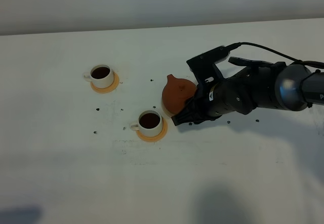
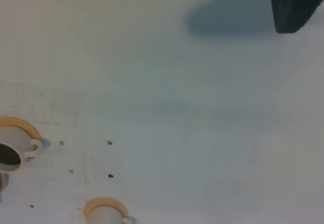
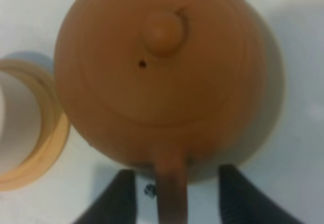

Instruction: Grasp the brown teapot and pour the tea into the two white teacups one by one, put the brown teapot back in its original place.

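The brown teapot (image 1: 177, 93) stands upright on the white table, right of the nearer cup. From above, its knobbed lid (image 3: 163, 31) fills the right wrist view. My right gripper (image 1: 186, 113) is open. Its dark fingers (image 3: 123, 198) stand on either side of the teapot's handle (image 3: 171, 193), with a gap on each side. Both white teacups, the far one (image 1: 102, 75) and the near one (image 1: 150, 122), hold dark tea and sit on orange coasters. They also show in the left wrist view, the near one (image 2: 15, 142) and the far one (image 2: 106, 216). The original place is hidden under the teapot. My left gripper is out of view.
Small dark specks (image 1: 97, 110) dot the table around the cups. The near cup's orange coaster (image 3: 45, 148) lies close beside the teapot. A dark shape (image 2: 296, 6) shows in a corner of the left wrist view. The right arm (image 1: 273, 87) reaches in from the right.
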`<state>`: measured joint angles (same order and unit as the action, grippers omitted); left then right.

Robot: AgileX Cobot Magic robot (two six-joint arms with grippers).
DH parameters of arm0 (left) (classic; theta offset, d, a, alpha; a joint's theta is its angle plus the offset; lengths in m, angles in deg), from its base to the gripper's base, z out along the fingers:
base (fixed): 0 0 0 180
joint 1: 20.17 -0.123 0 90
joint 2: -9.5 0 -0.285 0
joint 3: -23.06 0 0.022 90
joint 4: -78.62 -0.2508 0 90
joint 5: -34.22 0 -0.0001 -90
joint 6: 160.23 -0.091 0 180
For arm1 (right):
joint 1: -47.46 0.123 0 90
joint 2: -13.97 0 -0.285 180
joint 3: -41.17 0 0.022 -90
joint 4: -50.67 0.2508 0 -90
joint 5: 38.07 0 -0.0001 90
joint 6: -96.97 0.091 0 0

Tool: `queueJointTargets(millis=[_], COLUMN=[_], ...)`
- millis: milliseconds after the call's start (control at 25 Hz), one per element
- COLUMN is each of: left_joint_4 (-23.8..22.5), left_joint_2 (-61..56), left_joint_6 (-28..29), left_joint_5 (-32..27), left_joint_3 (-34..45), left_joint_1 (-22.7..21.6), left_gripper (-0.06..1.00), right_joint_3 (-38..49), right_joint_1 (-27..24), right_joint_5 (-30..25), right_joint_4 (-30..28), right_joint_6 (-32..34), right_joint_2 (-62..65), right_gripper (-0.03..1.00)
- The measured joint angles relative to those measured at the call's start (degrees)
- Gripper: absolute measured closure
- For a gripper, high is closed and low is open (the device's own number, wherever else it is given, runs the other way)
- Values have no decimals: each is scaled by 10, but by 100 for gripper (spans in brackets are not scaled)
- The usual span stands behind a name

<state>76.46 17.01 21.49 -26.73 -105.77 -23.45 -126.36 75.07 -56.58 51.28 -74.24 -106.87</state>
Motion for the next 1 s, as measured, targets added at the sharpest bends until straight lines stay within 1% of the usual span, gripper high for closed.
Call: queueJointTargets(millis=[80,160,280,400,520,720,840,1000], left_joint_4=[0,0,0,0,0,0,0,0], left_joint_2=[0,0,0,0,0,0,0,0], left_joint_6=[0,0,0,0,0,0,0,0], left_joint_5=[0,0,0,0,0,0,0,0], left_joint_3=[0,0,0,0,0,0,0,0], left_joint_1=[0,0,0,0,0,0,0,0], left_gripper=[59,59,59,59,59,59,59,59], right_joint_3=[0,0,-1,-1,-1,24,48,75], right_joint_1=[0,0,-2,-18,-49,-106,-144,-187], right_joint_5=[-7,-12,-19,-33,-71,-113,-152,-222], right_joint_4=[-2,-6,-9,-13,-26,-33,-42,-64], right_joint_6=[2,2,3,3,3,3,7,22], right_joint_2=[15,33,71,114,158,251,327,439], right_gripper=[51,49,50,52,55,56,56,56])
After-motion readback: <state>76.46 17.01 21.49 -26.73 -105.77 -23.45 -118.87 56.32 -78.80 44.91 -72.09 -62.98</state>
